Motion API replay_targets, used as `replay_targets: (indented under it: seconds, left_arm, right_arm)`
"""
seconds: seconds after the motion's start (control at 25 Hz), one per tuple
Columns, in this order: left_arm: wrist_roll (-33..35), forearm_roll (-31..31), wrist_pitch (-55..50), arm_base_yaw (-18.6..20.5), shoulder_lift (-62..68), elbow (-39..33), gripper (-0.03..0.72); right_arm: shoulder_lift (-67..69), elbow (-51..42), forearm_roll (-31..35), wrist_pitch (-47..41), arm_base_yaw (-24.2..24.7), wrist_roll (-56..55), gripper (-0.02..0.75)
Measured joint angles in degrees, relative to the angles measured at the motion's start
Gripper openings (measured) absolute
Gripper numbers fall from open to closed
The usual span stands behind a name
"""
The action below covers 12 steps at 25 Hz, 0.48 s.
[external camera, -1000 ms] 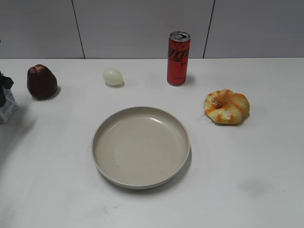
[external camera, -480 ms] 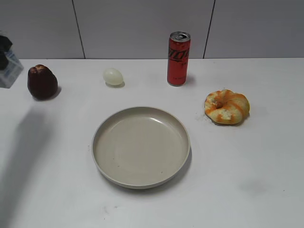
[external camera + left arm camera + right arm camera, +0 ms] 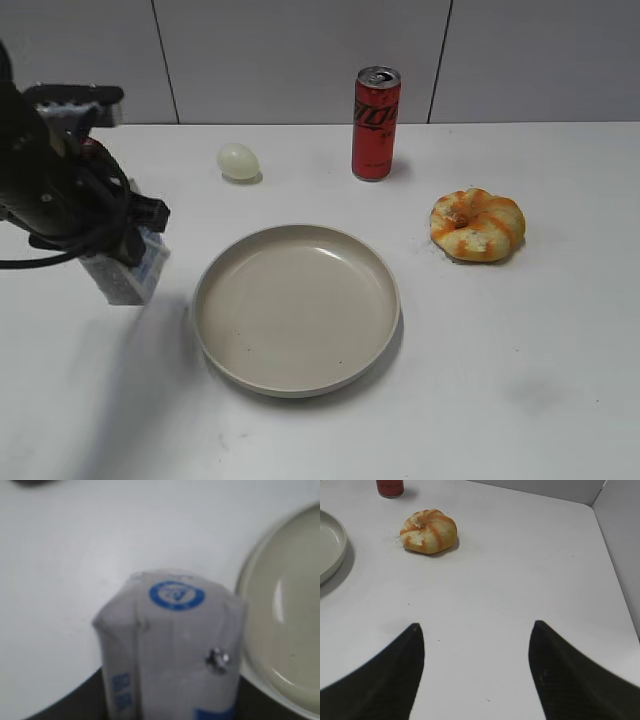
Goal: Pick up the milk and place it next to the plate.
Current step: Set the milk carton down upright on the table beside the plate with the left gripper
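The milk (image 3: 127,272) is a small white carton with blue print, tilted in my left gripper (image 3: 132,252), just left of the plate (image 3: 297,383). It seems to hang a little above the table. In the left wrist view the milk (image 3: 170,645) fills the middle between the dark jaws, and the plate's rim (image 3: 246,587) lies close on its right. The plate is a large round beige dish in the middle of the table. My right gripper (image 3: 476,630) is open and empty over bare table, out of the exterior view.
A red can (image 3: 376,123) stands at the back behind the plate, and a pale egg (image 3: 238,161) lies at the back left. An orange-striped bun (image 3: 478,224) lies right of the plate. The left arm (image 3: 50,190) covers the table's left part.
The left arm has swung in from the left edge with the milk, rightward and down to the plate's left side. It now hides the dark red fruit.
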State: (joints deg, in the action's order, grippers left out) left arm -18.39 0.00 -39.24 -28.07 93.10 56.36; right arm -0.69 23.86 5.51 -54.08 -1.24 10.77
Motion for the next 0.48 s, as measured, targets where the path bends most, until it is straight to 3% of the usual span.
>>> replay_targets:
  seconds: [0.16,0.48]
  left_arm:
    - [-7.2,4.1,1.0,-0.4,3.6,0.0,0.276]
    - [-8.5,0.0,4.7,-0.5,5.1,-0.1,0.284]
  right_arm:
    - [0.0,0.0,0.0,0.0,0.0,0.0,0.497]
    - [0.0,0.0,0.0,0.0,0.0,0.0,0.497]
